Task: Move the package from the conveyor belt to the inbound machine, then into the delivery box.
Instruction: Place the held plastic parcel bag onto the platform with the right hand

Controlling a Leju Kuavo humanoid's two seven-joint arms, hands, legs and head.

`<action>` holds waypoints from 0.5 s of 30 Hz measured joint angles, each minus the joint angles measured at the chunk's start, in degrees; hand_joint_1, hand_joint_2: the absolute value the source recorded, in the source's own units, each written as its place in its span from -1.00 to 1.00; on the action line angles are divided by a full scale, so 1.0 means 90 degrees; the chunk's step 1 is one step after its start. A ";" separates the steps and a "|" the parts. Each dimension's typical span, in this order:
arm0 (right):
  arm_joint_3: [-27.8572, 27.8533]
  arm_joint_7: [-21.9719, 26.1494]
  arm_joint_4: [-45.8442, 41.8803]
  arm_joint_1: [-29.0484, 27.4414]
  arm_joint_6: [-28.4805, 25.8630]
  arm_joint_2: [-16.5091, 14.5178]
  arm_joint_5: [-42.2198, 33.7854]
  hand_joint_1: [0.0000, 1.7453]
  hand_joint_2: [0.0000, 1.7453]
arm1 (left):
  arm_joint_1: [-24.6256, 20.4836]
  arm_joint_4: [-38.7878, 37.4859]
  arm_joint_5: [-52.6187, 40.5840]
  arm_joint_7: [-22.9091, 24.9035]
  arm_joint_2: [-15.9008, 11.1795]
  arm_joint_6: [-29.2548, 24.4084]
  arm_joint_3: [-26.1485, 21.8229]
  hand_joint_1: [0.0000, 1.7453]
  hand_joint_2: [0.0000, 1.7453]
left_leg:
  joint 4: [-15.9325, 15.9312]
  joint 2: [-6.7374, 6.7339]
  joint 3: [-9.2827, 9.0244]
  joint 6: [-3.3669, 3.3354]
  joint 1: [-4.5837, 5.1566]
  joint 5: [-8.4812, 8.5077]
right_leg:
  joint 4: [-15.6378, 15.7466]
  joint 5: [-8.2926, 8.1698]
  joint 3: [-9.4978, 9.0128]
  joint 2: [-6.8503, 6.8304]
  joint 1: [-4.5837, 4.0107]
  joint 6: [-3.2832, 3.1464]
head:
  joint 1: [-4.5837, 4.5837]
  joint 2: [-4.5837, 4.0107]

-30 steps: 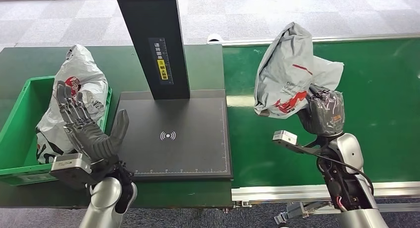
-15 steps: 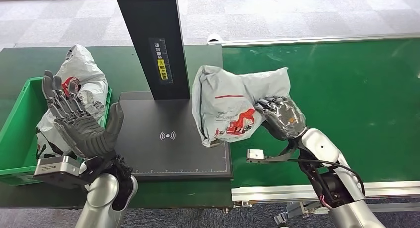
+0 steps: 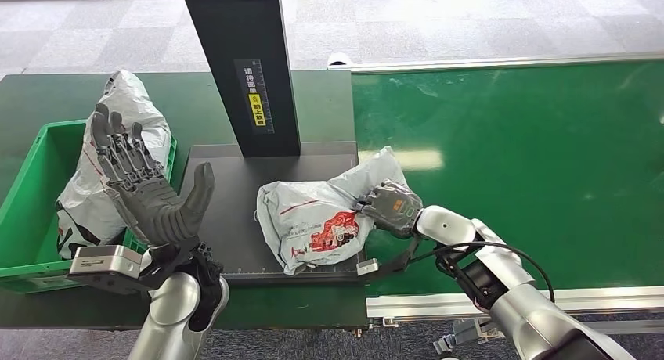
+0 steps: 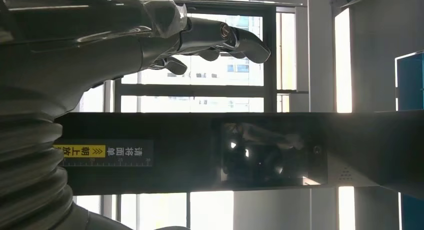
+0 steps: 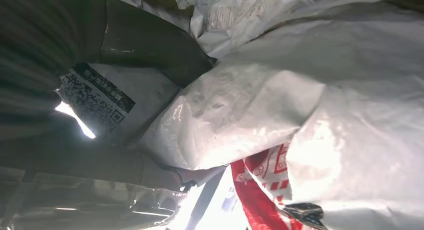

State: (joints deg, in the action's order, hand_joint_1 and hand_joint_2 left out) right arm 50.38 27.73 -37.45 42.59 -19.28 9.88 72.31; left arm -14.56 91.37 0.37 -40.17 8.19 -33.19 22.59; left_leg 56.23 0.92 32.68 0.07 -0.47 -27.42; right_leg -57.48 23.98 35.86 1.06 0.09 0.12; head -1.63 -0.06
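A grey plastic package [image 3: 325, 215] with red print lies on the black plate of the inbound machine [image 3: 227, 211], its right end over the plate's edge. My right hand [image 3: 391, 207] grips that right end; the right wrist view has the crumpled bag [image 5: 310, 115] pressed against the thumb. My left hand [image 3: 145, 192] is raised, palm up and fingers spread, holding nothing, between the machine and the green delivery box [image 3: 27, 211]. In the left wrist view the fingertips [image 4: 245, 40] point past the machine's black post.
Another grey package [image 3: 117, 153] sits in the green box. The machine's black post [image 3: 239, 63] rises behind the plate. The green conveyor belt [image 3: 532, 156] stretches to the right, with a metal rail [image 3: 501, 301] along its near edge.
My right hand has swung the package from above the belt leftward and down onto the machine's plate. My left hand has shifted slightly, staying raised and spread.
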 joint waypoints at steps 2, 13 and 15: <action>0.0134 -0.0109 0.0170 0.0093 -0.0013 -0.0170 -0.0008 1.00 1.00 | -0.0002 -0.0018 0.0001 0.0000 0.0008 0.0019 0.0023 -1.00 1.00 | 0.0000 -0.0004 -0.0002 0.0000 0.0000 0.0000 | 0.0000 0.0000 0.0000 0.0005 0.0000 0.0000 | 0.0000 0.0001; 0.0410 -0.0787 0.1296 0.0349 -0.0650 -0.1538 -0.0391 1.00 1.00 | -0.0114 -0.0308 0.0005 0.0000 0.0196 0.0343 0.0185 -1.00 1.00 | 0.0000 -0.0006 -0.0006 0.0002 -0.0003 0.0001 | 0.0000 -0.0001 0.0001 0.0009 -0.0006 -0.0001 | -0.0001 0.0001; 0.0410 -0.0931 0.1486 0.0388 -0.0561 -0.1757 -0.0459 0.82 1.00 | -0.0161 -0.0392 -0.0008 0.0000 0.0241 0.0340 0.0239 -1.00 1.00 | 0.0000 -0.0006 -0.0006 0.0002 -0.0003 0.0001 | 0.0000 -0.0001 0.0001 0.0009 -0.0006 -0.0001 | -0.0001 0.0000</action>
State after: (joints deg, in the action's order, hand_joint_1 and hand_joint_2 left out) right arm 54.07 19.35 -24.08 46.08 -24.33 -5.93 68.18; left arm -16.01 87.84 0.30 -40.17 10.36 -30.13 24.74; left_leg 56.23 0.87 32.63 0.09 -0.50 -27.41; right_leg -57.49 23.98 35.87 1.14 0.04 0.11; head -1.63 -0.06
